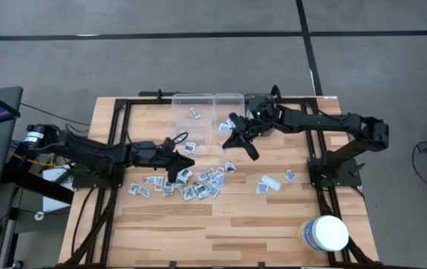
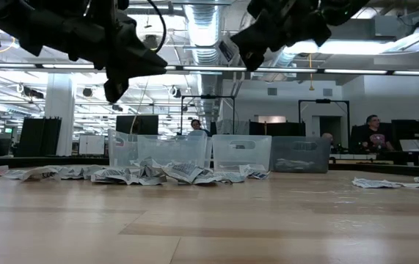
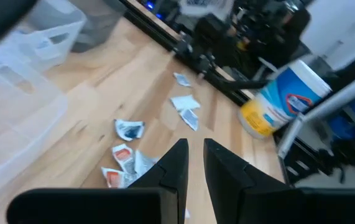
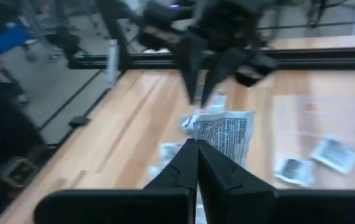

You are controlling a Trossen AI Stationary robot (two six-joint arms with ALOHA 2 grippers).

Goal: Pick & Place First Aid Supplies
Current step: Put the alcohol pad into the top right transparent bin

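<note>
The right gripper point(image 4: 197, 149) is clamped on a white packet point(image 4: 225, 138) covered in fine black print too small to read, held in the air at the table's 12 o'clock by the clear bins point(image 1: 207, 113). The left gripper point(image 3: 195, 154) hovers over the scattered first aid packets point(image 1: 191, 183) at centre, fingers slightly parted and empty. A white tub point(image 1: 324, 233) with a blue-yellow label stands at 5 o'clock. The near wooden tabletop point(image 1: 220, 232) lies open.

I'm seeing two matte black jointed arms, each gripper point(image 3: 193, 163) ending in tapered fingers; possibly a green light glowing upper centre.
</note>
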